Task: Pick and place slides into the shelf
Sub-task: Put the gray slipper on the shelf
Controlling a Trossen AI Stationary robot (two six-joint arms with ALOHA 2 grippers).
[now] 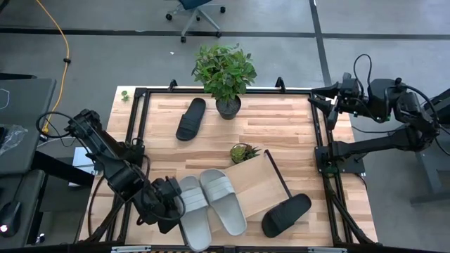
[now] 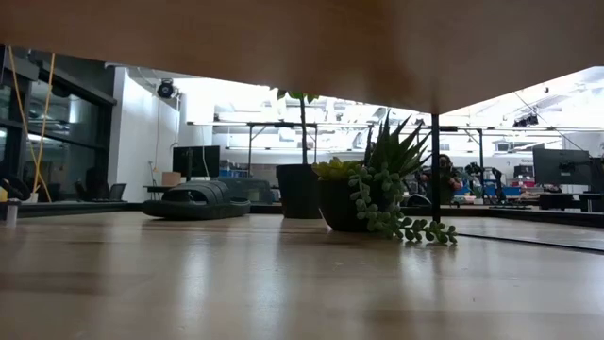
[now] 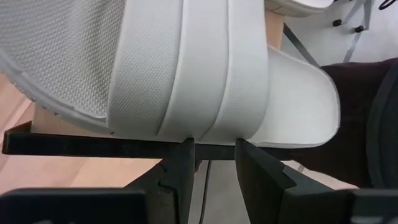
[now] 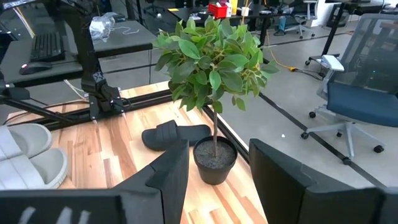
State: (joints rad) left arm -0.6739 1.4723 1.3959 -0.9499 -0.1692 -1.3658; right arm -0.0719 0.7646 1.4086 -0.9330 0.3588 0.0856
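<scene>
A: Where do the left fingers (image 3: 211, 177) stand?
B: In the left wrist view they are a little apart, tips at the edge of a light grey slide (image 3: 205, 68), its wide strap just ahead of them. Whether they pinch the strap's edge cannot be told. In the high view the left gripper (image 1: 171, 204) sits at the lower left of the frame, touching the outer grey slide (image 1: 193, 211).

A: And outward from there?
B: A second grey slide (image 1: 223, 200) lies beside the first, overlapping the near end of the shelf (image 1: 260, 186), a light-wood board set askew at lower centre. One black slide (image 1: 286, 214) rests at the shelf's lower right corner; another black slide (image 1: 190, 118) lies at upper centre of the desk (image 1: 281, 126), near a potted plant (image 1: 225, 70). A small succulent (image 1: 244, 152) stands at the shelf's far end.

A: The right arm?
B: It waits at the upper right, right fingers (image 4: 214, 180) apart and holding nothing.

A: How should the step in hand be done well?
B: Probably by closing squarely on the strap before lifting, then sliding the grey pair fully onto the shelf without nudging the neighbour.
</scene>
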